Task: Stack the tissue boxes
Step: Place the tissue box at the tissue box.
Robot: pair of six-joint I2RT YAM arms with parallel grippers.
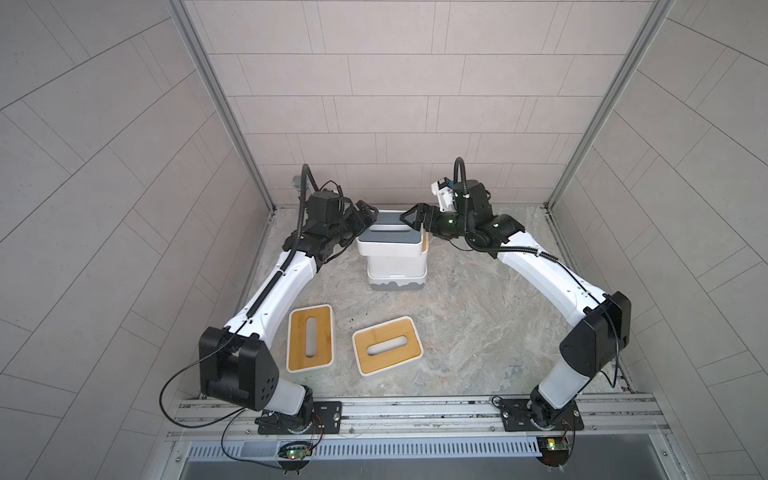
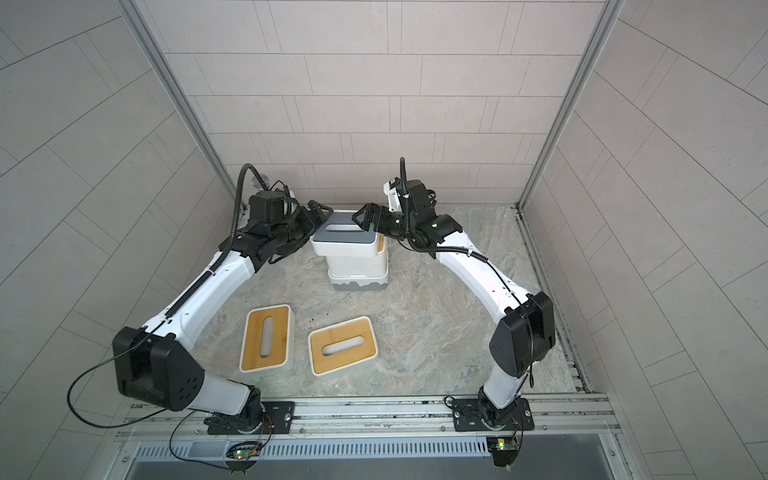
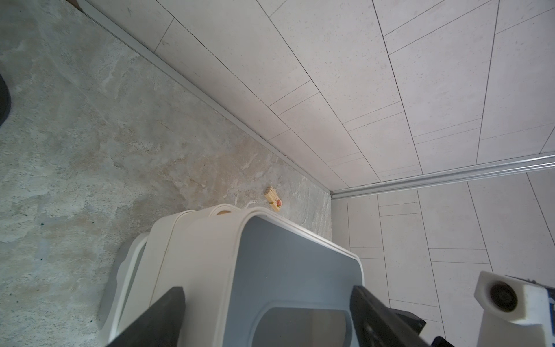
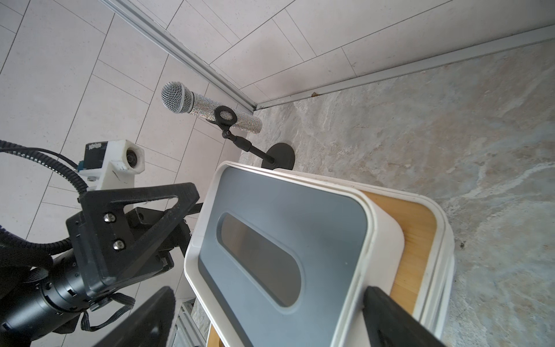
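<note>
At the back centre stands a stack of tissue boxes. Its lowest box (image 1: 397, 281) is white with a grey wavy base, and a bamboo-topped box (image 4: 416, 240) lies higher up. The top grey-lidded box (image 1: 388, 233) (image 2: 343, 235) (image 3: 294, 264) (image 4: 285, 216) sits askew, overhanging to the left. My left gripper (image 1: 365, 216) (image 2: 318, 214) (image 3: 265, 303) is shut across this box's left end. My right gripper (image 1: 415, 218) (image 2: 365, 218) (image 4: 268, 303) is open around its right end, with one finger at the wall and the other apart. Two bamboo-topped boxes (image 1: 311, 337) (image 1: 387, 345) lie flat near the front.
A microphone on a black stand (image 4: 207, 103) (image 1: 298, 181) is in the back left corner, behind my left arm. A small wooden block (image 3: 273, 199) lies on the stone floor behind the stack. Tiled walls close three sides. A metal rail (image 1: 415, 411) runs along the front.
</note>
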